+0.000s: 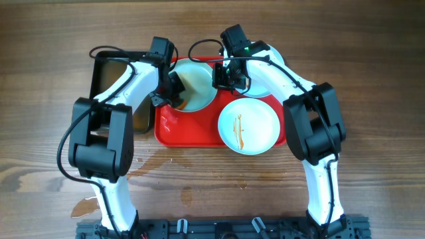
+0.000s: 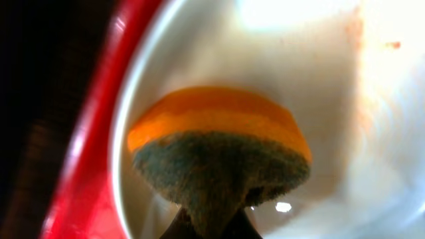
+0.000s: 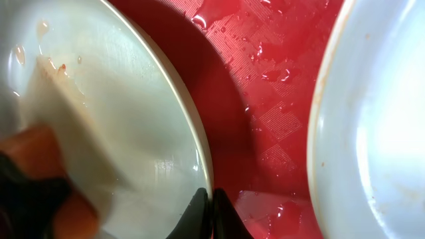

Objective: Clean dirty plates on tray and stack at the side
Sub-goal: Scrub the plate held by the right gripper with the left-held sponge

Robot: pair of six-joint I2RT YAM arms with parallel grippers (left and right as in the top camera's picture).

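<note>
Just outside the tray's (image 1: 192, 129) left edge sits a black pan (image 1: 105, 72) on the wooden table (image 1: 372, 40), touching or nearly touching the red rim. Over the tray's back-left corner, the left gripper (image 2: 207, 224) is clamped on an orange sponge (image 2: 219, 146), green scouring face toward the camera, pressed into the back-left plate (image 1: 199, 83). That plate lies inside the tray and shows faint orange smears in the wrist views. At its right rim, near the tray's back middle, the right gripper (image 3: 207, 209) has its fingers pinched together on the plate's edge; the red floor beside it is wet. In the tray's front-right corner lies the front-right plate (image 1: 249, 125), streaked brown-orange. In the tray's back-right corner the back-right plate (image 1: 259, 93) is mostly hidden under the right arm
</note>
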